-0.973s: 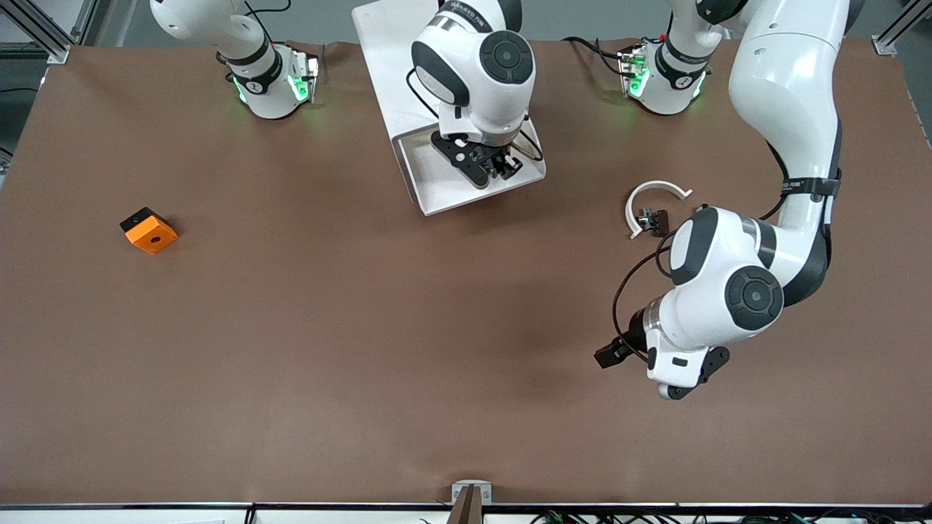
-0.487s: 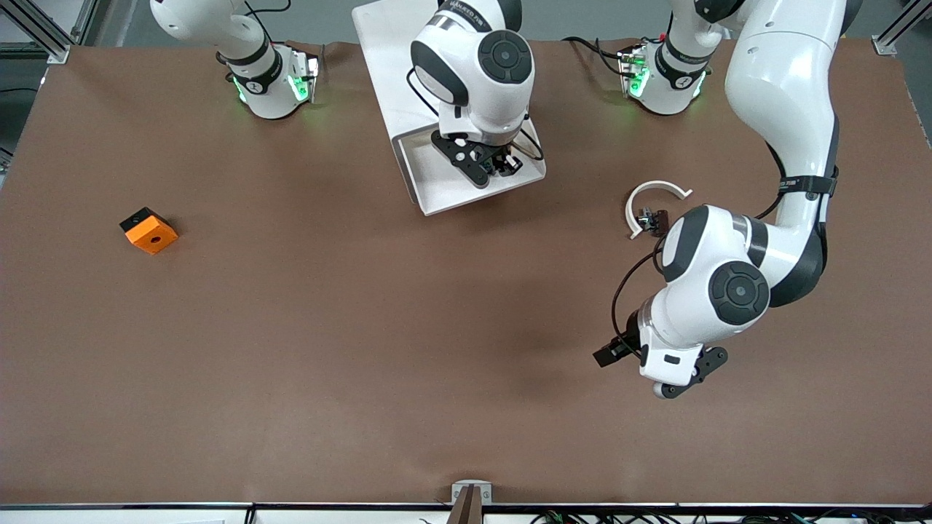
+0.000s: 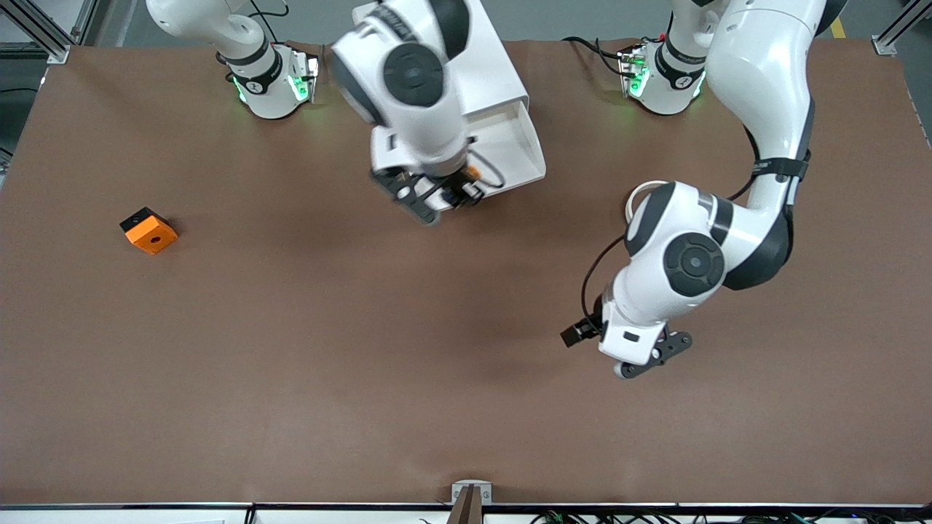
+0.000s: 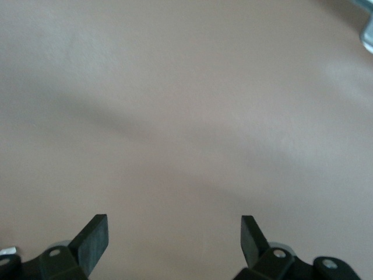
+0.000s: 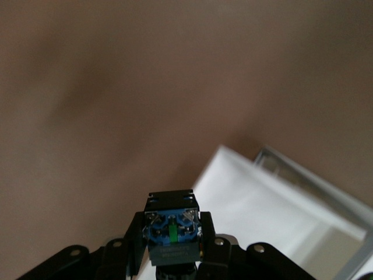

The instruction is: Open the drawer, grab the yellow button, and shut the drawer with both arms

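The brown bench carries everything, and the white cabinet standing near the robots' bases serves as the landmark. Its drawer is pulled out toward the front camera, a shallow white tray whose inside shows bare white where it is not covered by the arm.

The right arm reaches over the cabinet, and the right gripper hangs over the drawer's front edge and the bench just in front of it. In the right wrist view the right gripper is clenched on the button, which is pinched between the two fingers with its bluish base and metal screw terminals toward the camera; the white drawer corner shows below it. So the button is up in the air, clear of the drawer floor.

The left arm bends over the bench toward its own end of the table, well apart from the cabinet. The left gripper hovers over bare bench, and in the left wrist view its fingers stand wide apart with nothing between them.

A white curved strip peeks out beside the left arm's elbow, nearer to the front camera than the cabinet. An orange block with a black hole lies well apart from the cabinet, toward the right arm's end of the bench.
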Controlling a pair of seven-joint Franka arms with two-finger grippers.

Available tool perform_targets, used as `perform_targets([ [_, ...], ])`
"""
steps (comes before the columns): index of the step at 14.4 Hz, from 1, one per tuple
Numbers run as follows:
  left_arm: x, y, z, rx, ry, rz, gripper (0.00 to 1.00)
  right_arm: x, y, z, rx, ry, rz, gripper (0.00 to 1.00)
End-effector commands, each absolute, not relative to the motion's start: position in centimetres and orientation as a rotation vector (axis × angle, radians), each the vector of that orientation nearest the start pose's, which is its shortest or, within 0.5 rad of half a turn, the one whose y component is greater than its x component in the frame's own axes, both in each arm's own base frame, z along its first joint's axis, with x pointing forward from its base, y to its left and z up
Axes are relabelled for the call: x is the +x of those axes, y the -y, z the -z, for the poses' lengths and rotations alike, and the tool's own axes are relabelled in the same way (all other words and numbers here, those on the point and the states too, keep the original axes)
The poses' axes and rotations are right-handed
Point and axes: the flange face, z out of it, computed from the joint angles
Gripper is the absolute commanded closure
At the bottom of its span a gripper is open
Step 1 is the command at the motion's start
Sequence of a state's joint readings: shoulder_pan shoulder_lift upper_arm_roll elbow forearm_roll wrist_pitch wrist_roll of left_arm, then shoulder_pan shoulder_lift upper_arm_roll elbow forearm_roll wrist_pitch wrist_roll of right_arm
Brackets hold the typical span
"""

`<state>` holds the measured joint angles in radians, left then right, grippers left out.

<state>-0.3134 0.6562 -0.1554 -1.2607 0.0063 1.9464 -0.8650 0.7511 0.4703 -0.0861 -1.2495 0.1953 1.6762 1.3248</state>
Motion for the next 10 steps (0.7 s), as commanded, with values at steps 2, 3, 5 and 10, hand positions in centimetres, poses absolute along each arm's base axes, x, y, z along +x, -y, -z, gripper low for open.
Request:
perform_targets([
  [2,61.5,34.0,-37.8,-3.154,0.558,-0.003,0.0,59.5,-34.5,-49.5,-2.991,-0.845,-0.152,1.0],
  [3,60.3,34.4,-37.4,-3.157,0.539,0.003,0.0,61.3,-31.0,-49.3,-3.02,-0.776,-0.137,1.0],
  [5,57.6,36.1,-36.4,-3.162,0.478,-0.005,0.0,64.7,-23.0,-48.5,-3.046,-0.637,-0.138,1.0],
  [10,49.1,40.8,-34.5,-3.155,0.356,-0.017,0.0,69.4,-5.1,-43.3,-3.069,-0.352,-0.031,1.0],
])
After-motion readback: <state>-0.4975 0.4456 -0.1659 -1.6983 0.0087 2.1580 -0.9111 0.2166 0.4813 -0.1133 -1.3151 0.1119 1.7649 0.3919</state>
